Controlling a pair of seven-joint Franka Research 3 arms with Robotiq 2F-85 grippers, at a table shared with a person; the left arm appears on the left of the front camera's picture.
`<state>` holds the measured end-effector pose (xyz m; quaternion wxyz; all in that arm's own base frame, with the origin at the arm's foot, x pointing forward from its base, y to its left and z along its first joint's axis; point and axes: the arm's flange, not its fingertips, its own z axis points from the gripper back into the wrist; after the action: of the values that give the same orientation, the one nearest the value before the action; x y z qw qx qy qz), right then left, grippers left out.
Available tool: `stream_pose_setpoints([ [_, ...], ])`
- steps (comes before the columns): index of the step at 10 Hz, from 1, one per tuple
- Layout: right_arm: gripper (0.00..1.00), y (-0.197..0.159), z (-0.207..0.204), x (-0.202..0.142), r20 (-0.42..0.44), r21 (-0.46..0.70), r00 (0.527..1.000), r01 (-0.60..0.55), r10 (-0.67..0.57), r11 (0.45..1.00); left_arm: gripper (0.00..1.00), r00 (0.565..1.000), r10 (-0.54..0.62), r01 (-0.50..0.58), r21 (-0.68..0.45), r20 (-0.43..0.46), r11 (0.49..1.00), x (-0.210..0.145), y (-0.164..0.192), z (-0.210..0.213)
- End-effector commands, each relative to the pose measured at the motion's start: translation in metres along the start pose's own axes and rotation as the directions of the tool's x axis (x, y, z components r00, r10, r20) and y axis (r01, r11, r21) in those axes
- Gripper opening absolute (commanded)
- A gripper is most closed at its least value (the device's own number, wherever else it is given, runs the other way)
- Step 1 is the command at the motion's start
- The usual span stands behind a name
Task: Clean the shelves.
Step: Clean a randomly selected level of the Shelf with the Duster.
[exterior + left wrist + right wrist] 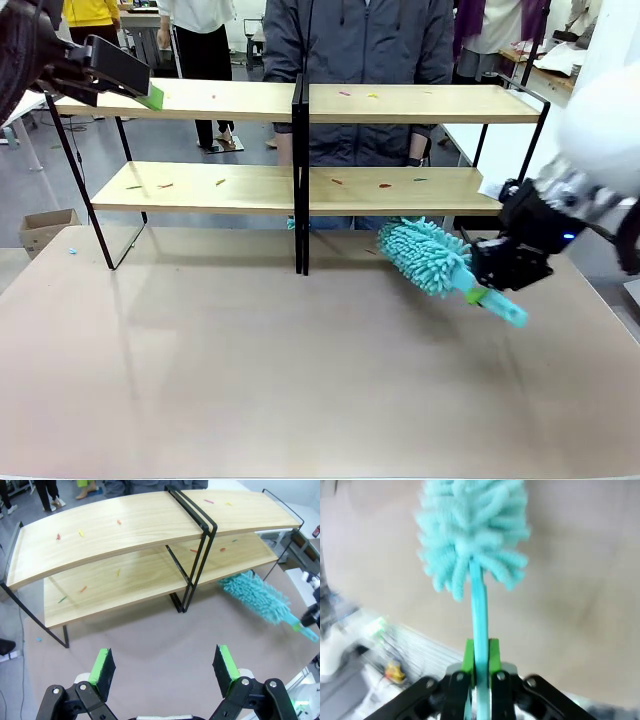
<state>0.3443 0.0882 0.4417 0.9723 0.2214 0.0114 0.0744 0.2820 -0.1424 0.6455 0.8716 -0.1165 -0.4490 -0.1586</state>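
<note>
Right gripper [482, 292] clamped on the teal duster [425, 255], head low at two o'clock, just below the shelves [250, 190] at twelve. Left gripper [164, 664] gapes, ten o'clock. Scraps [385, 185] dot them: lift, then sweep, I'd say.

Front and left wrist views both face shelves [250, 100].

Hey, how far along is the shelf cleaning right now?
Done: the right pincer is shut on the handle of the teal duster. In hand: the fluffy head hangs low by the lower right board of the shelves, not on it yet. Left: coloured scraps lie on all four boards, so no wiping shows. The left pincer is open and empty.
</note>
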Motion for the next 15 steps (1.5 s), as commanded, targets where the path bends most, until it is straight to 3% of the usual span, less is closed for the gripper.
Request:
stream_pose_setpoints([
  [1, 0.12, -0.047, 0.006, -0.089, -0.148, 0.108, 0.982, -0.103, 0.119, 0.989, 1.00, 1.000, 0.001, -0.001, -0.005, 0.010, 1.000, 0.000, 0.001, 0.000],
  [2, 0.12, -0.058, 0.018, -0.109, -0.203, 0.173, 0.952, -0.196, 0.230, 0.965, 1.00, 1.000, 0.001, -0.001, -0.005, 0.010, 1.000, 0.000, 0.001, 0.000],
  [3, 0.12, -0.070, 0.033, -0.131, -0.168, 0.224, 0.926, -0.298, 0.338, 0.928, 1.00, 1.000, 0.001, -0.001, -0.005, 0.010, 1.000, 0.000, 0.001, 0.000],
  [5, 0.12, -0.090, 0.053, -0.162, -0.044, 0.272, 0.879, -0.446, 0.474, 0.853, 1.00, 1.000, 0.001, -0.001, -0.005, 0.010, 1.000, 0.000, 0.001, 0.000],
  [8, 0.12, -0.104, 0.060, -0.181, 0.190, 0.260, 0.742, -0.670, 0.643, 0.696, 1.00, 1.000, 0.001, -0.001, -0.005, 0.010, 1.000, 0.000, 0.001, 0.000],
  [9, 0.12, -0.103, 0.060, -0.180, 0.255, 0.218, 0.746, -0.665, 0.616, 0.714, 1.00, 1.000, 0.001, -0.001, -0.005, 0.010, 1.000, 0.000, 0.001, 0.000],
  [10, 0.12, -0.103, 0.118, -0.153, 0.099, 0.260, 0.807, -0.586, 0.583, 0.767, 1.00, 1.000, 0.001, -0.001, -0.005, 0.010, 1.000, 0.000, 0.001, 0.000],
  [11, 0.12, -0.103, 0.118, -0.153, 0.099, 0.260, 0.807, -0.586, 0.583, 0.767, 1.00, 1.000, 0.001, -0.001, -0.005, 0.010, 1.000, 0.000, 0.001, 0.000],
  [12, 0.12, -0.108, 0.124, -0.159, 0.163, 0.239, 0.779, -0.626, 0.605, 0.742, 1.00, 1.000, 0.001, -0.001, -0.005, 0.010, 1.000, 0.000, 0.001, 0.000],
  [15, 0.12, -0.097, 0.121, -0.156, 0.137, 0.166, 0.757, -0.653, 0.638, 0.739, 1.00, 1.000, 0.001, -0.001, -0.005, 0.010, 1.000, 0.000, 0.001, 0.000],
])
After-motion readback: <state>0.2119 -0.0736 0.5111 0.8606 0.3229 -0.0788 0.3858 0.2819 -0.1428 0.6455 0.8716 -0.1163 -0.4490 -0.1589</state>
